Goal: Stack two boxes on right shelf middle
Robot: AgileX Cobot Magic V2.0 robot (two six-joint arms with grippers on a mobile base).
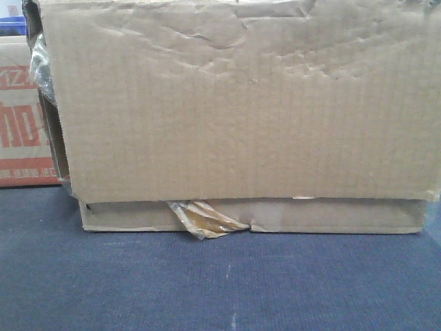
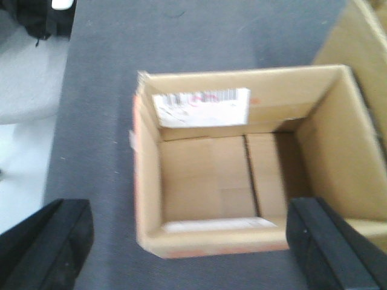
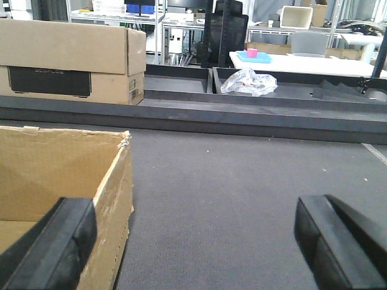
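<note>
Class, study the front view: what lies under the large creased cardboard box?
A flatter cardboard box lies under the large creased box, with torn yellowish tape at its front edge. Only its front face shows; its top and contents are covered.

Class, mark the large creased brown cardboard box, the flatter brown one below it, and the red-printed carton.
Large creased brown cardboard box [image 1: 234, 110]: front view, front face.
Flatter brown cardboard box [image 1: 344, 215]: front view, front edge.
Red-printed carton [image 1: 19, 131]: front view, printed side.
</note>
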